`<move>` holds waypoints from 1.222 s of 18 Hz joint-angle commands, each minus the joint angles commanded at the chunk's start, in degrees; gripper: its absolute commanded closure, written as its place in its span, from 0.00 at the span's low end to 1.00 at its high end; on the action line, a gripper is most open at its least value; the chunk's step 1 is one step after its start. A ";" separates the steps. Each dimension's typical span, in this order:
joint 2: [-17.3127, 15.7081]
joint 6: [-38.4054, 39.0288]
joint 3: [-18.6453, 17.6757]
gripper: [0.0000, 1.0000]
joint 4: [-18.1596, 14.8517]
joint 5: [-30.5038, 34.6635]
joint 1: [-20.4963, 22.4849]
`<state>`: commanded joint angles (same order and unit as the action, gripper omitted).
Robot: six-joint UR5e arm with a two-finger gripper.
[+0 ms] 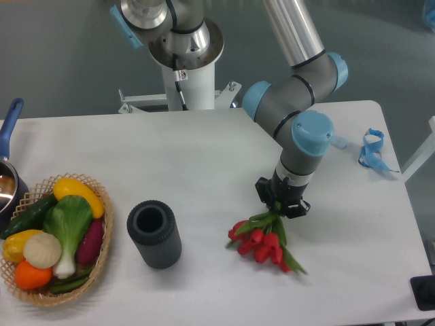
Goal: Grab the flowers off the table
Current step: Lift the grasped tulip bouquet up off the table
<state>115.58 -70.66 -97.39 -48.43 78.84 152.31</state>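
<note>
The flowers [259, 243] are a small bunch of red tulips with green stems and leaves, right of the middle of the white table [204, 153]. The red heads point down-left and one long leaf trails to the lower right. My gripper [280, 209] points straight down over the stem end. The green stems run up between its dark fingers, and it looks shut on them. The fingertips are mostly hidden by the gripper body. I cannot tell whether the heads touch the table.
A black ribbed cylinder [154, 234] stands left of the flowers. A wicker basket [103, 248] of vegetables sits at the front left, with a blue-handled pot [8, 173] behind it. Blue ribbon scraps [372, 151] lie at the right edge. A black object [425, 292] sits at the front right corner.
</note>
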 joint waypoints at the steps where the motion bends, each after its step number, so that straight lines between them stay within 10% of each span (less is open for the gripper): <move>1: -1.05 0.09 0.70 0.86 -0.09 -0.52 -0.09; 10: -10.37 11.05 5.27 0.86 -0.09 -20.63 0.61; 22: -10.47 17.75 10.20 0.86 -0.09 -29.36 2.90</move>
<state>105.12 -52.91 -87.19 -48.52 49.48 155.21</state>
